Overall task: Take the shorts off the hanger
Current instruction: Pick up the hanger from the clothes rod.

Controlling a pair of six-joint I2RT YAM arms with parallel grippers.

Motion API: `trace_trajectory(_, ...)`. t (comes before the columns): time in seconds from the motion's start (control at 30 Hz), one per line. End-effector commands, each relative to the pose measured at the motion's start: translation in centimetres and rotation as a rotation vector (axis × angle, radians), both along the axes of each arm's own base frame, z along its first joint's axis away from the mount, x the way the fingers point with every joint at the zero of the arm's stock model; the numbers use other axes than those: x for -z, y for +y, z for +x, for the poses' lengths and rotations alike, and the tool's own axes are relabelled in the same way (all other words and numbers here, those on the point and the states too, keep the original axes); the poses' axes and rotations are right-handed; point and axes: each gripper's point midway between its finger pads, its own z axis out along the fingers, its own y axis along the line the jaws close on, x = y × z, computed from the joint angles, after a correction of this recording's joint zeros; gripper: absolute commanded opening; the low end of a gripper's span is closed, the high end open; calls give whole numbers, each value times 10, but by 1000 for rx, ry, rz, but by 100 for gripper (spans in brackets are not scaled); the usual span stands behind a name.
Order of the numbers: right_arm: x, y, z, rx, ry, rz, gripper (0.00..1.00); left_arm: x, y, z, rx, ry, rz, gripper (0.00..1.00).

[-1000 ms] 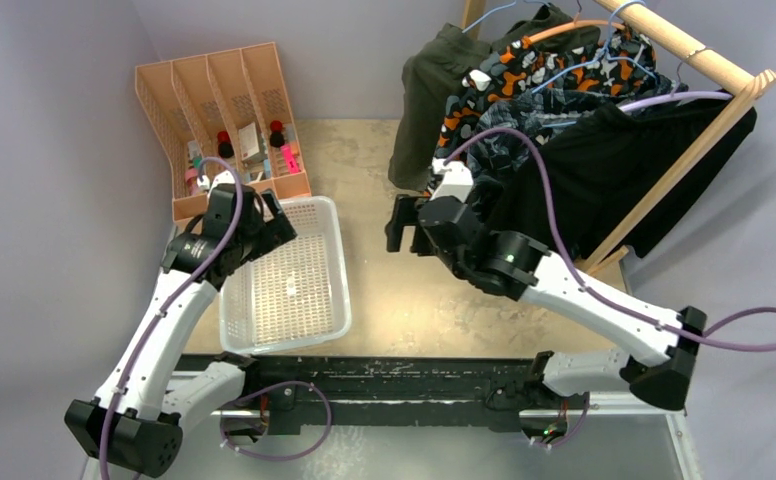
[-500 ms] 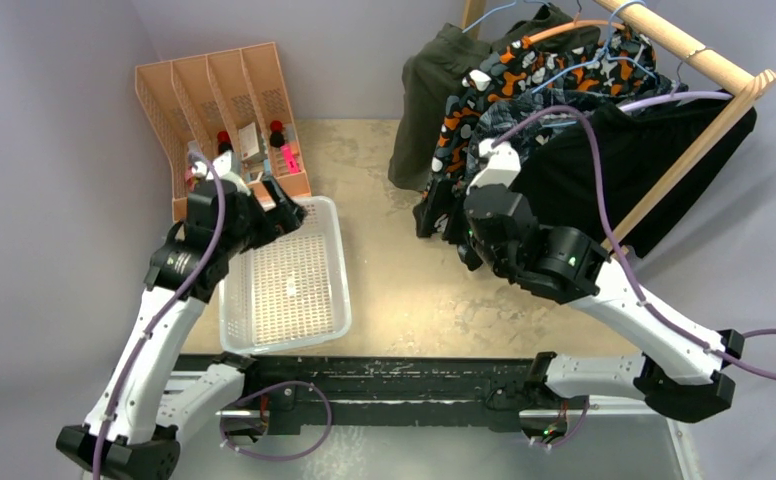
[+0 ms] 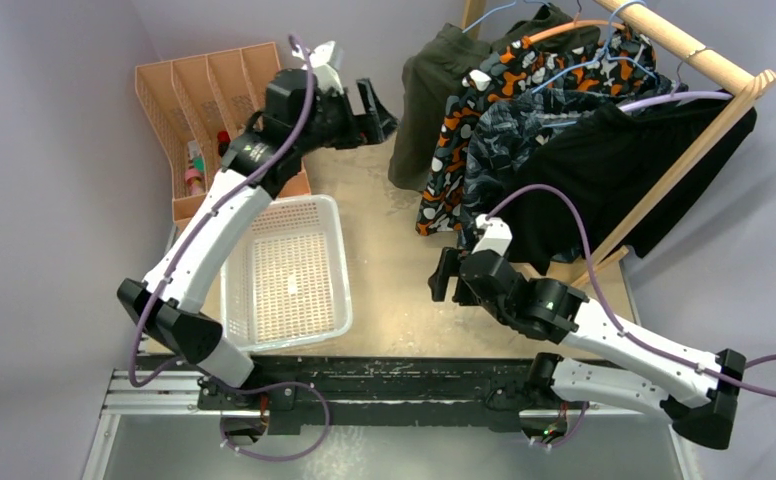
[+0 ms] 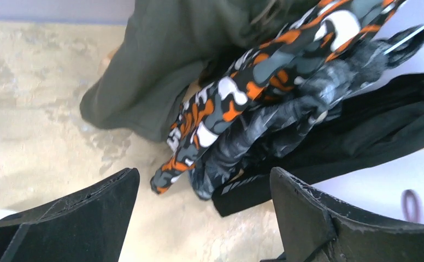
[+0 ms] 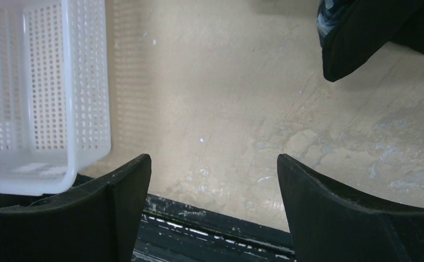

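Observation:
Four pairs of shorts hang on hangers from a wooden rail (image 3: 699, 55): olive green (image 3: 429, 100), orange camouflage (image 3: 474, 115), blue-grey camouflage (image 3: 509, 140) and black (image 3: 614, 170). My left gripper (image 3: 376, 108) is open just left of the olive pair, touching nothing. Its wrist view shows the olive (image 4: 160, 65), orange (image 4: 237, 93), blue-grey (image 4: 275, 131) and black (image 4: 363, 136) hems beyond the open left gripper (image 4: 204, 180). My right gripper (image 3: 444, 282) hangs open over the bare table below the shorts. In the right wrist view the right gripper (image 5: 214, 164) is empty, with a black hem (image 5: 363, 38) at the top right.
An orange divided organiser (image 3: 214, 90) with small items stands at the back left. A white perforated basket (image 3: 294, 280) sits in front of it, also in the right wrist view as the basket (image 5: 46, 82). The rack's slanted wooden leg (image 3: 664, 190) runs down at the right.
My left arm has swung from over the basket up to the back, beside the olive shorts. My right arm has drawn back from the hanging shorts toward the near edge. Both stay open.

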Motion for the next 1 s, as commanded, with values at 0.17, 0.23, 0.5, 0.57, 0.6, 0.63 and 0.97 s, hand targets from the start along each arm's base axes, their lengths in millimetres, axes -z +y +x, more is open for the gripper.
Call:
trace_trajectory(0.17, -157, -22, 34, 167, -290, 110, 83, 23, 54, 0, -280, -31, 116, 89)
trace_trajectory(0.23, -190, -39, 39, 272, -287, 73, 82, 38, 69, -6, -337, -7, 149, 89)
trace_trajectory(0.5, -242, -63, 47, 443, -324, 36, 82, 81, 87, -29, -381, 103, 188, 89)
trace_trajectory(0.57, -262, -74, 48, 495, -370, 73, 83, 91, 88, -33, -381, 130, 195, 89)
trace_trajectory(0.6, -272, -77, 50, 511, -394, 76, 83, 93, 88, -34, -380, 137, 195, 89)
trace_trajectory(0.63, -280, -78, 54, 526, -416, 57, 83, 96, 88, -36, -378, 144, 193, 89)
trace_trajectory(0.97, -303, -157, 91, 820, -484, -211, 90, 106, 90, -48, -366, 175, 185, 89)
